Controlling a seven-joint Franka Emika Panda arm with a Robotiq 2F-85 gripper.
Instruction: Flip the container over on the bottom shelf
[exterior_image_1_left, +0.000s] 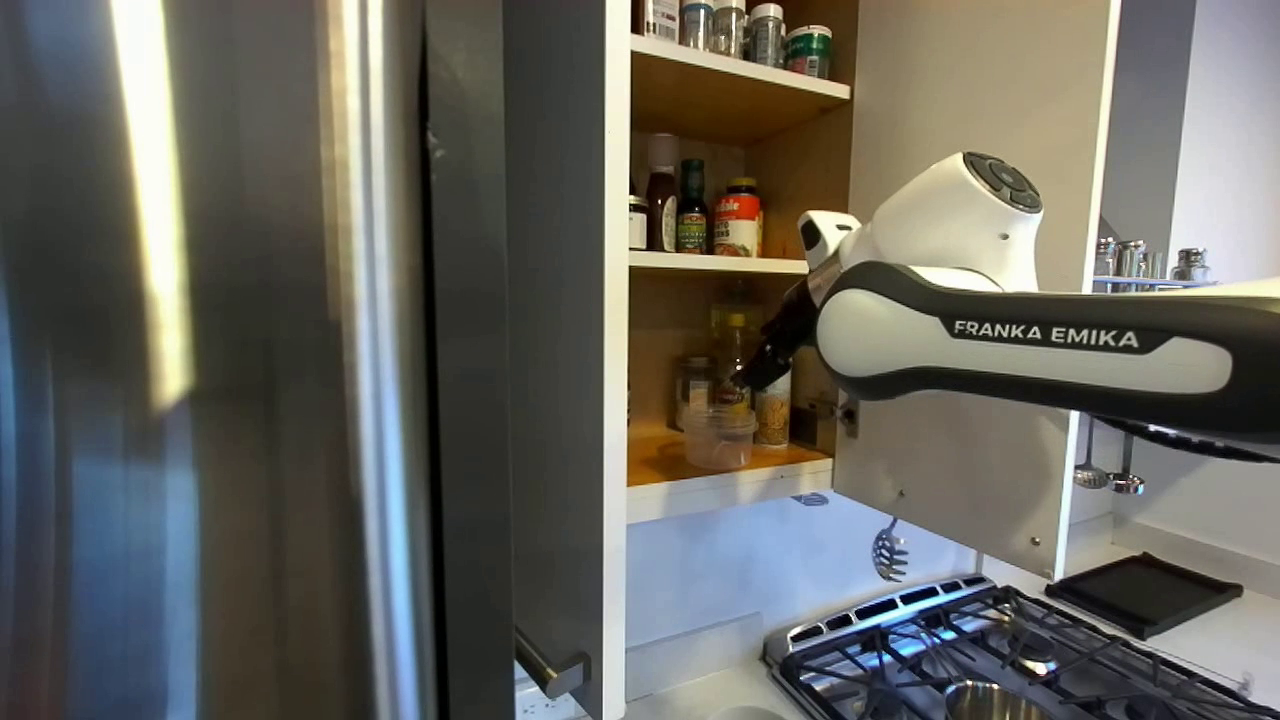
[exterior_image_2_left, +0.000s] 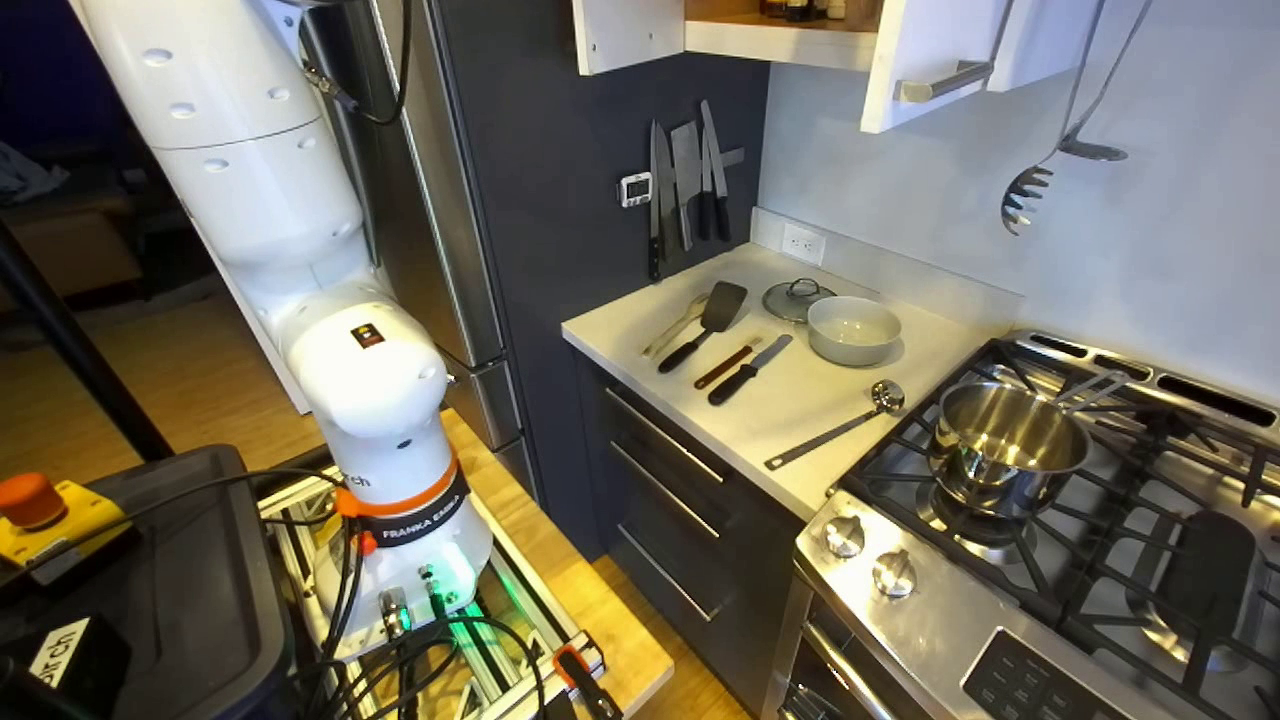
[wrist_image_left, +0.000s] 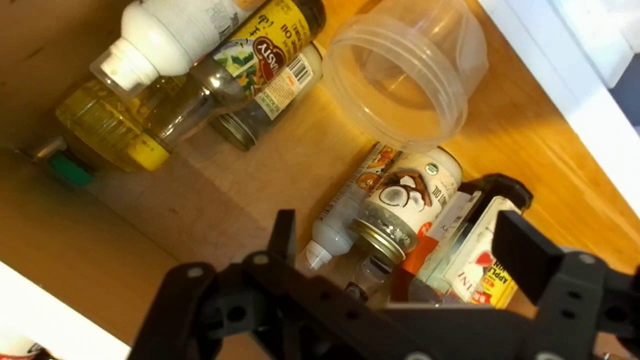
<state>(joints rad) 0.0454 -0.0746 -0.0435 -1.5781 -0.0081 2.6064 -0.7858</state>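
Note:
The container is a clear plastic tub (exterior_image_1_left: 719, 443), standing upright with its mouth up on the bottom shelf (exterior_image_1_left: 725, 492), near the front edge. It shows in the wrist view too, as a clear tub (wrist_image_left: 467, 55) at the top, with its round rim toward the camera. It looks empty. The bottom shelf is the tan board (wrist_image_left: 545, 150) there. My gripper (exterior_image_1_left: 748, 378) is inside the cupboard, above the tub and apart from it. In the wrist view my gripper (wrist_image_left: 397, 237) is open, its fingers wide apart with nothing held. The gripper is out of view in an exterior view.
Behind the tub stand a coconut oil jar (wrist_image_left: 407, 192), a yellow oil bottle (wrist_image_left: 265, 47), a white bottle (wrist_image_left: 165, 37) and several others. The middle shelf (exterior_image_1_left: 715, 263) is above the gripper. The open cupboard door (exterior_image_1_left: 960, 470) is beside the arm. A stove (exterior_image_1_left: 900, 640) is below.

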